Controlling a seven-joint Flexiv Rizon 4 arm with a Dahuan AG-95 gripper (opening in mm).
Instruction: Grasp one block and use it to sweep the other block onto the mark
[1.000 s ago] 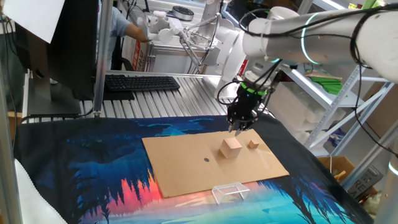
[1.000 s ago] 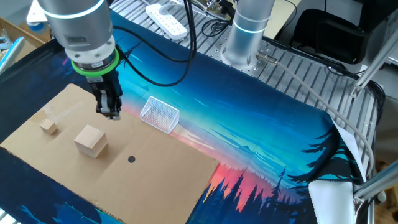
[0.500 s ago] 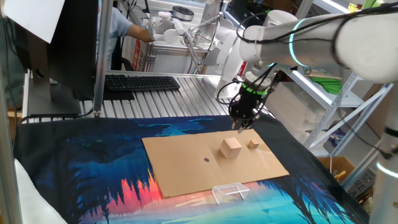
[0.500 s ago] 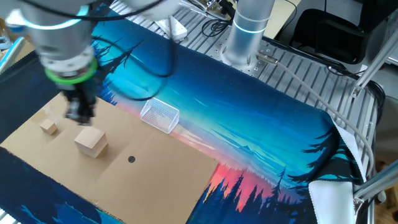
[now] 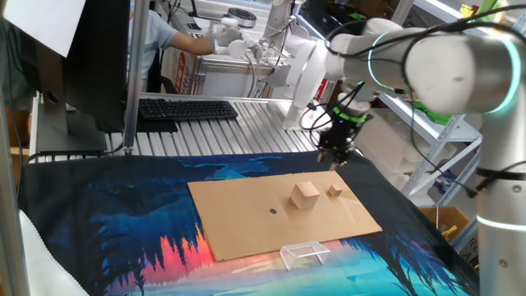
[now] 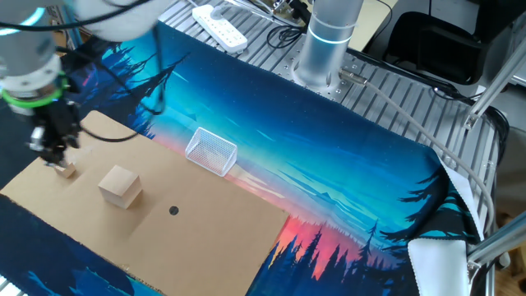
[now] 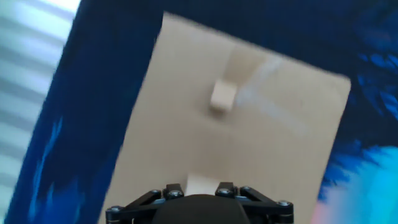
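Note:
The small tan block (image 5: pixel 334 191) lies on the brown cardboard sheet (image 5: pixel 246 214) near its far right edge. The larger tan cube (image 5: pixel 305 195) stands just left of it. The mark (image 5: pixel 274 211) is a tiny dark dot left of the cube. My gripper (image 5: pixel 339 158) hangs above the sheet's far right corner, just behind the small block, open and empty. The other fixed view shows the gripper (image 6: pixel 56 153) right over the small block (image 6: pixel 65 170), with the cube (image 6: pixel 120 186) and the mark (image 6: pixel 173 210) to the right. The hand view is blurred and shows the small block (image 7: pixel 222 96) ahead of the gripper (image 7: pixel 196 186).
A clear plastic frame (image 5: pixel 302 253) stands at the sheet's near edge and shows as a meshed box in the other fixed view (image 6: pixel 211 152). The sheet lies on a blue and pink printed cloth (image 5: pixel 123 222). A keyboard (image 5: pixel 185 109) sits on the slatted metal table behind.
My gripper has travelled from beside the large cube out along the sheet's far edge to just above and behind the small block. Both blocks have stayed in place.

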